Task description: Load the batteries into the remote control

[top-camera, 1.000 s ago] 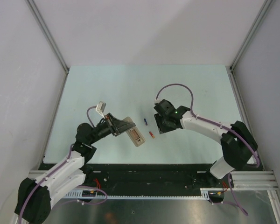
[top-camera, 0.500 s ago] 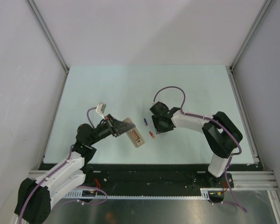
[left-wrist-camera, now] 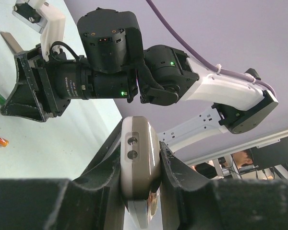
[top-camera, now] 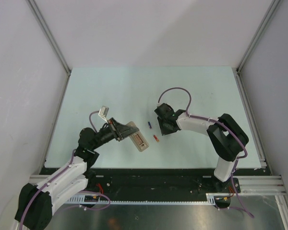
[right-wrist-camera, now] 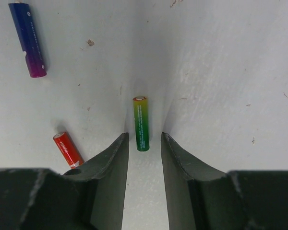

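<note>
- Top external view: the left gripper point(top-camera: 126, 129) is clenched on the remote point(top-camera: 139, 139), grasping its upper end. The free end points to 5 o'clock and hangs over the table point(top-camera: 134, 91).
- The remote's back is up, with its open, empty battery compartment near its lower end.
- Just off the remote's free end, at 3 o'clock, lies the red battery point(top-camera: 156, 138). The blue battery point(top-camera: 149, 125) lies at 11 o'clock from the red one, apart from it.
- The right gripper point(top-camera: 162, 130) is down at the table, at 3 o'clock from both of these batteries and close beside them.
- Right wrist view: the right gripper point(right-wrist-camera: 145, 143) is released. Its jaws stand apart on either side of the near end of the green battery point(right-wrist-camera: 141, 123), with a sliver of table showing on each side, so neither finger touches it.
- The green battery lies flat, running 12 to 6 o'clock, with its yellow end far from the camera.
- From it, the blue battery point(right-wrist-camera: 29, 40) is at 10 o'clock, well apart, and the red battery point(right-wrist-camera: 67, 149) is at 8 o'clock, beside the left finger.
- Left wrist view: the remote point(left-wrist-camera: 139, 158) sits pinched edge-on between the left gripper's point(left-wrist-camera: 140, 165) fingers, and both pads press its sides.
- At 10 o'clock from the remote, the right gripper point(left-wrist-camera: 26, 91) stands on the table.
</note>
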Tool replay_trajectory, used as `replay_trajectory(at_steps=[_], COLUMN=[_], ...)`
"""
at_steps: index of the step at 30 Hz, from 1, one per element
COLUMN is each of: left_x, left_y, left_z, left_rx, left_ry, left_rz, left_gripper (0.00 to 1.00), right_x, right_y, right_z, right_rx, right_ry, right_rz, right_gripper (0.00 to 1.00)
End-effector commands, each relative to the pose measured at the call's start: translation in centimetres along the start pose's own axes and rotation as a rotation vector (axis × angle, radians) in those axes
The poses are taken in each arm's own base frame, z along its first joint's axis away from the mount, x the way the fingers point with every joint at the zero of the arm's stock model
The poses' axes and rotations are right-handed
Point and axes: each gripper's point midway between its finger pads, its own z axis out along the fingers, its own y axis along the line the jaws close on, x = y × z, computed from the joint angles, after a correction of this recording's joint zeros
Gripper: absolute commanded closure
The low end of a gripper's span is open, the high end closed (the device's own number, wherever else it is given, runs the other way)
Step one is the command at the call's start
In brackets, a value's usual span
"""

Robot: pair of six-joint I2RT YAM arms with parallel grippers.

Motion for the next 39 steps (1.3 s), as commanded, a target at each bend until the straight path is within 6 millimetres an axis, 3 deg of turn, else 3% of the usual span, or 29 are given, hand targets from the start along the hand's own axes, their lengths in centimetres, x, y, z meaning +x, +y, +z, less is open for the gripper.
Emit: replay_trajectory(at_steps=[1,7,15,25,35,39], left_x=[-0.6,-0.5,-0.5,-0.5,-0.5,-0.5], left_y=[-0.9,-0.9,-0.8,-0.9,-0.9,-0.9], left_z=[-0.2,-0.2,-0.2,-0.2,-0.2,-0.3], left_rx=[0.032,0.033,0.032,0.033,0.033,0.033], left_ry=[-0.029,-0.025,-0.026,-0.025,-0.026,-0.028], left_rz=[0.013,0.011,0.012,0.009,0.009,0.009], left_gripper=[1.00,1.00,1.00,1.00,1.00,1.00], right_x=[-0.1,0.2,0.6,1.5,1.7,1.8], right_y=[-0.3,-0.2,0.0,0.0,-0.1,0.1], right_z=[1.2,1.1,0.5,0.3,0.0,0.1], right_rx=[0.022,0.019,0.019,0.021,0.027,0.021], right_ry=[0.001,0.011,0.024,0.055,0.059,0.065], right_rz=[-0.009,-0.009,-0.023,-0.040,-0.042,-0.043], right_gripper=[0.64,0.68,0.66,0.73,0.67,0.77])
